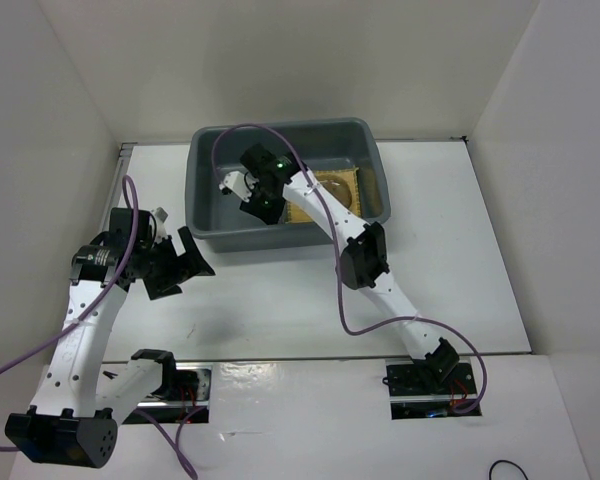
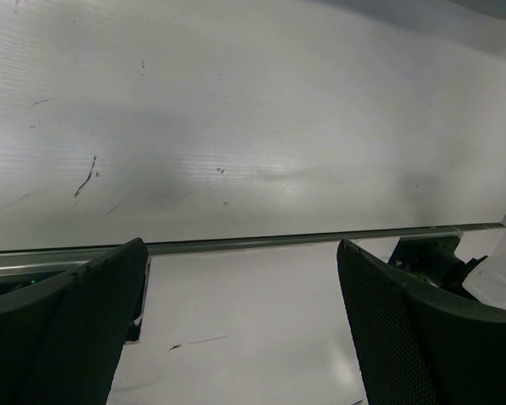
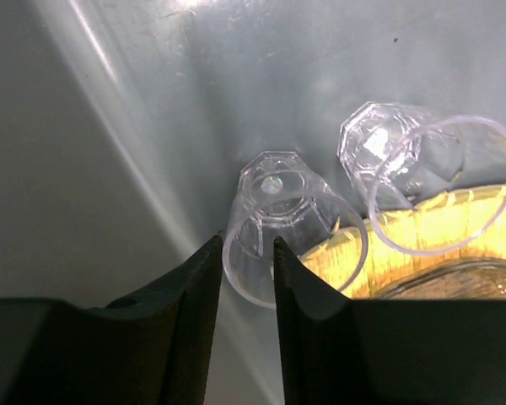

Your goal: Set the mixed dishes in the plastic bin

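Inside the grey plastic bin [image 1: 280, 128], my right gripper [image 1: 255, 200] points down. In the right wrist view a small clear cup [image 3: 291, 211] stands upright on the bin floor [image 3: 194, 84]. My right gripper [image 3: 246, 243] straddles its rim, one finger inside and one outside, with a gap wider than the wall, so it stands open. A second clear cup [image 3: 409, 160] stands beside it, partly over the tan bamboo mat [image 3: 464, 224]. A see-through plate [image 3: 455, 278] rests on the mat. My left gripper [image 1: 185, 268] hovers wide open over the table, left of the bin, holding nothing.
The bin's tall walls surround my right gripper. White enclosure walls stand at the left, back and right. In the left wrist view, a metal strip [image 2: 278, 242] crosses the white table [image 2: 253, 152], and my left gripper [image 2: 240, 245] sits above it.
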Tool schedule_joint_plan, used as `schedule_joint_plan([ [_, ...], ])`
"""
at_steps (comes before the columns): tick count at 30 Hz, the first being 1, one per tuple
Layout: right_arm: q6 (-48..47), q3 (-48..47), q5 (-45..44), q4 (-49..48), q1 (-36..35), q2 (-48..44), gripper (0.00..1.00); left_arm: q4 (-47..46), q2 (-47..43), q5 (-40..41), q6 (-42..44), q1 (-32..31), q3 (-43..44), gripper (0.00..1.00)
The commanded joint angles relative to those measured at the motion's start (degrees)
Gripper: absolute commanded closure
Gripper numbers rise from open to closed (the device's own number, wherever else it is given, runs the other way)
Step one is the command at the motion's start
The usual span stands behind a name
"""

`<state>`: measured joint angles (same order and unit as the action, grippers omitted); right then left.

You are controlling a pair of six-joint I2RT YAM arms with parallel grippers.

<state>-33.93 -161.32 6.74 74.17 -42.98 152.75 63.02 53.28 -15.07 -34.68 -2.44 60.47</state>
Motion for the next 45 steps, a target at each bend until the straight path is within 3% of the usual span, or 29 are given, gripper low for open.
schedule_joint_plan([
  [1, 1.41, -3.04, -0.68, 0.45, -0.61, -6.48, 0.63, -0.53, -0.19, 0.3, 0.93, 0.33, 0.27, 0.01],
  [7, 7.12, -3.57, 0.37, 0.45, -0.61, -17.1, 0.49, -1.76, 0.95, 0.91, 1.45, 0.33, 0.88, 0.01],
  [13, 11.26, -1.29, -1.03, 0.45, 3.77, -26.09, 0.42, -3.43, 2.01, 2.06, 2.6, 0.33, 2.37, 0.01],
  [19, 17.4, 1.26, -4.54, -0.6, 16.24, -31.63, 0.25, -6.77, 4.37, -0.66, 3.21, 0.86, 1.85, 0.01],
  [25, 27.42, 9.69, -9.2, -5.27, 35.84, -37.43, 0.21, -9.94, 6.23, -3.21, 3.21, 0.86, 0.79, 0.01],
  [28, 29.53, 18.38, -4.82, -5.27, 45.24, -39.02, 0.21, -12.39, 6.93, -4.52, 2.68, 0.86, 0.18, 0.01],
  [33, 30.59, 20.86, 6.6, -2.9, 56.67, -40.76, 0.18, -13.01, 8.16, -5.58, 1.55, 0.86, -0.35, 0.01],
  [36, 29.9, 29.17, 14.92, -0.44, 57.75, -44.53, 0.15, -13.01, 8.77, -6.11, 1.54, 0.86, -0.35, 0.01],
  [40, 29.89, 38.52, 18.48, 0.18, 57.75, -52.89, 0.01, -11.62, 8.77, -6.64, 1.01, 0.86, -0.35, 0.01],
  [45, 29.37, 47.38, 23.73, 0.18, 59.76, -58.96, 0.01, -9.94, 5.88, -6.64, -0.57, 0.86, -1.49, 0.01],
])
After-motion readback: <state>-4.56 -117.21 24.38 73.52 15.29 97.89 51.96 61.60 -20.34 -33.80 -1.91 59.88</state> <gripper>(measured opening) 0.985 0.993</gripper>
